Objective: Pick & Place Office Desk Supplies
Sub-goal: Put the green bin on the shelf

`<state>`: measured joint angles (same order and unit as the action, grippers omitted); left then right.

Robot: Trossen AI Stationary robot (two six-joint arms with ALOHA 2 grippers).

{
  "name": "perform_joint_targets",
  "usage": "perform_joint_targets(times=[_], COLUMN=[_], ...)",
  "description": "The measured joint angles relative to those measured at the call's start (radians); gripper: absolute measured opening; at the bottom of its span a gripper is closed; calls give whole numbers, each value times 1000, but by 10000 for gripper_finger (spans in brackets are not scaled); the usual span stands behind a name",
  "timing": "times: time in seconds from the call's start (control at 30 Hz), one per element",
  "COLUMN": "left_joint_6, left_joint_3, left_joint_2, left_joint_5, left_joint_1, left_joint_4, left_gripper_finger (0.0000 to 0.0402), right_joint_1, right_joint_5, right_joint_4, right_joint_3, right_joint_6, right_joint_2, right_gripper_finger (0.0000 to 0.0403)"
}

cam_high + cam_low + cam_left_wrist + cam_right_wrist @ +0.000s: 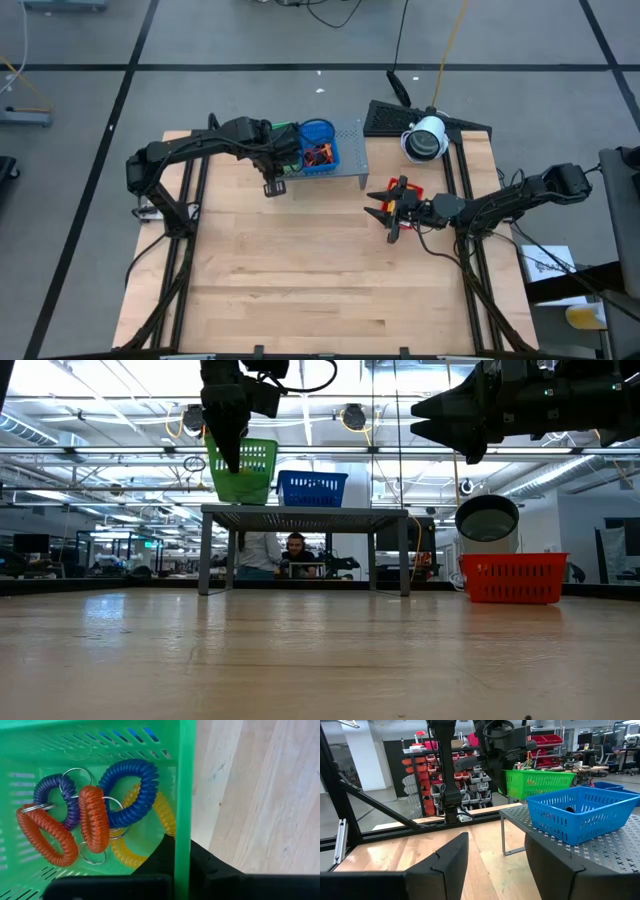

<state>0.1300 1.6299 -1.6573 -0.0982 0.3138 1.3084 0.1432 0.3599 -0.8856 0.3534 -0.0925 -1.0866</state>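
A green tray (100, 740) is at the left end of the grey perforated shelf (350, 165). It holds coiled loops with metal rings: orange (93, 817), purple (50, 790), blue (132, 787) and yellow (165, 812). My left gripper (182, 852) comes down from above and is shut on the tray's wall. A blue tray (318, 150) with small orange and dark items stands beside it on the shelf. My right gripper (388, 210) hovers open and level at the table's right, over a red tray (410, 190), with nothing between its fingers. My left gripper pinches the green tray's side wall at its rim (183, 827), with one finger (157, 860) inside the tray and one outside. The fingers point down from above. In the low view the tray (242, 472) is tilted with its lower edge near the shelf top; I cannot tell whether it rests there.
A white round lamp or camera head (425, 138) and a dark pad (385, 118) sit at the far right. The shelf (305, 512) stands on legs above the table. Bare wooden table top (300, 270) stretches across the middle and near side. A person sits in the room beyond the table.
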Motion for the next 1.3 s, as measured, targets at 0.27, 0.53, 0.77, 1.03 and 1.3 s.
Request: perform_joint_targets(times=[0.27,0.53,0.77,1.03,1.3], left_joint_6=[-2,-4,-3,7,6], left_joint_3=[0,0,0,0,0], left_joint_2=[0,0,0,0,0], left_joint_5=[0,0,0,0,0], left_joint_1=[0,0,0,0,0], left_joint_4=[-28,-28,-27,-26,-26], left_gripper_finger=[17,19,7,5,6], right_joint_1=[0,0,0,0,0], right_joint_5=[0,0,0,0,0], right_joint_4=[0,0,0,1,0], right_joint_3=[0,0,0,0,0], right_joint_6=[0,0,0,0,0], right_joint_2=[0,0,0,0,0], right_gripper_finger=[185,185,185,185,185])
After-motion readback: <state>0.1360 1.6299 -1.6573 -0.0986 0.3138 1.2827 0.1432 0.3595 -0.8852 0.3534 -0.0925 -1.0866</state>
